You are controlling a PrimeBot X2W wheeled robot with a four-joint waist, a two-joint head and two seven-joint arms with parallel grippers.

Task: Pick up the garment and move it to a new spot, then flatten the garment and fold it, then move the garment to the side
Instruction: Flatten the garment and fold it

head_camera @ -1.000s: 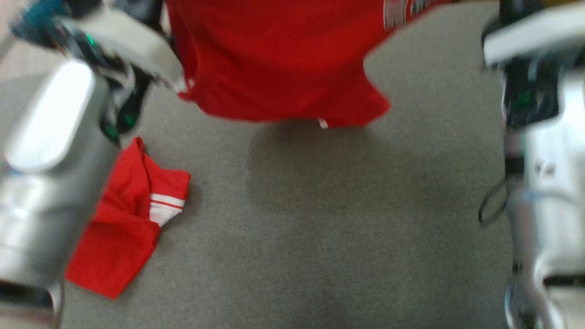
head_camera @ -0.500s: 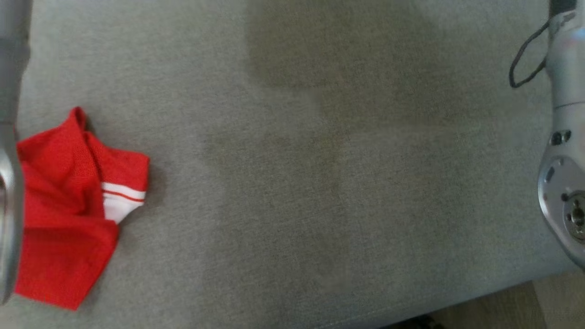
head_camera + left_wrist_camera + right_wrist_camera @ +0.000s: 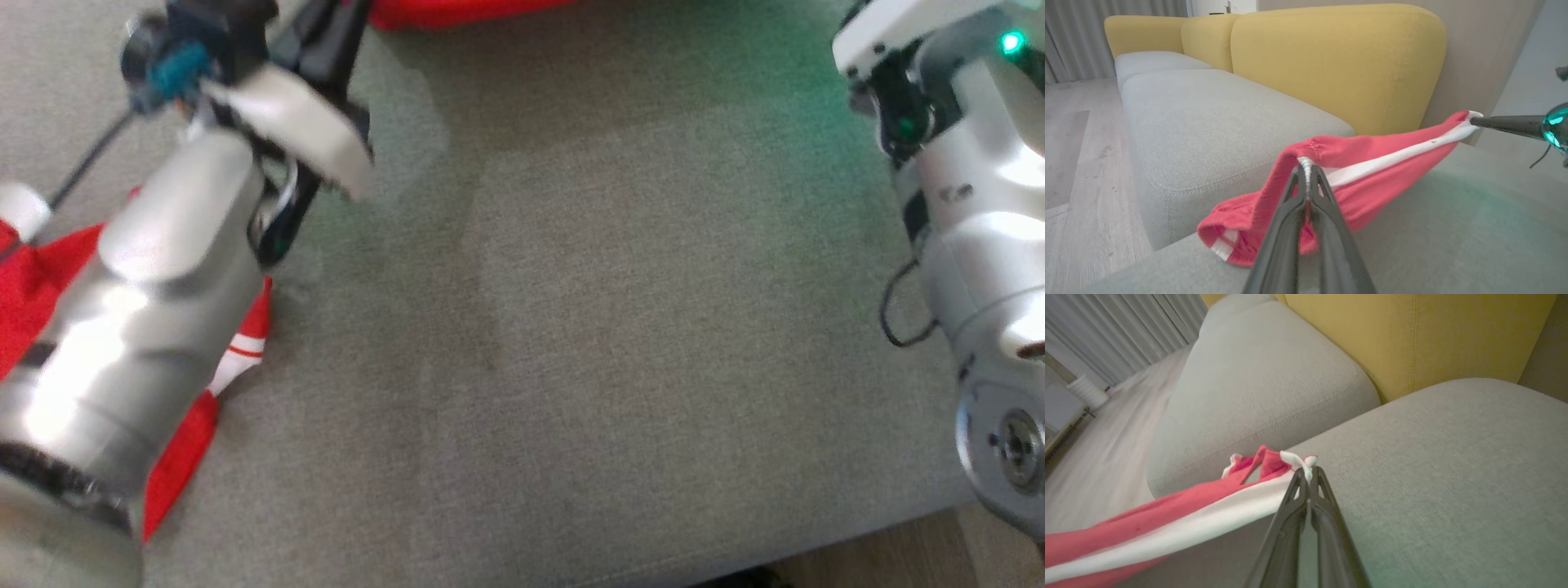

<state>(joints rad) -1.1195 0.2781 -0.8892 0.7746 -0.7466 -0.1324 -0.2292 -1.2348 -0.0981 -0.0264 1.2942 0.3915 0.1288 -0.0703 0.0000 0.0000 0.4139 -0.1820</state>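
The garment [image 3: 1380,161], red with a white band, hangs stretched between both grippers above the grey seat cushion [image 3: 1453,457]. I cannot tell whether its drooping lower fold touches the cushion. The left gripper [image 3: 1306,166] is clamped on the gathered white edge. The right gripper [image 3: 1309,470] is clamped on the opposite white corner. The yellow backrest [image 3: 1339,61] stands behind. In the head view, a second red cloth [image 3: 184,441] lies partly under my left forearm.

I judge the step in hand to be the transfer to a new spot, with flattening not yet begun. Next move: lower both grippers together with the band taut, and lay the garment on open cushion well apart from the second cloth.
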